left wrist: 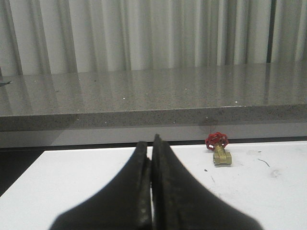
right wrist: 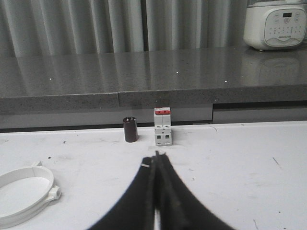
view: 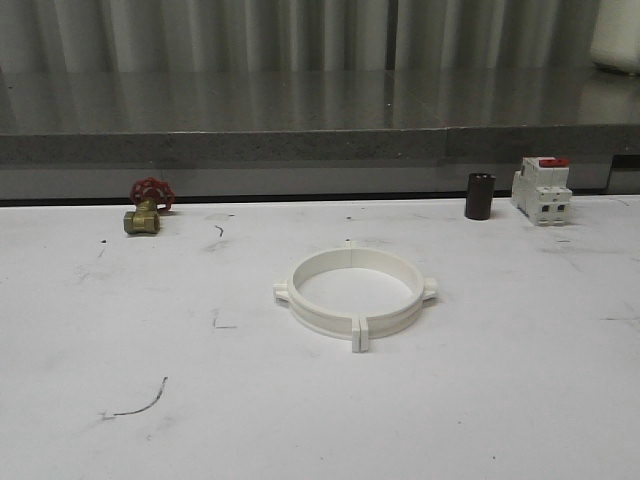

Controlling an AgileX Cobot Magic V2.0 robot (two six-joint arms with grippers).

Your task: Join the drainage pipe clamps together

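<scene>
The two white drainage pipe clamps (view: 355, 291) lie joined as one tabbed ring at the middle of the white table, with paired tabs meeting at the near and far sides. Part of that ring (right wrist: 21, 194) also appears in the right wrist view, well to one side of the fingers. My left gripper (left wrist: 152, 143) is shut with nothing between its black fingers, above the table and apart from the ring. My right gripper (right wrist: 157, 155) is likewise shut and empty, pointing toward the breaker.
A brass valve with a red handwheel (view: 146, 210) (left wrist: 219, 149) stands at the back left. A dark cylinder (view: 480, 196) (right wrist: 130, 130) and a white breaker with red top (view: 541, 188) (right wrist: 162, 127) stand back right. A grey stone ledge (view: 320, 145) borders the far edge. A white appliance (right wrist: 276, 24) sits on it.
</scene>
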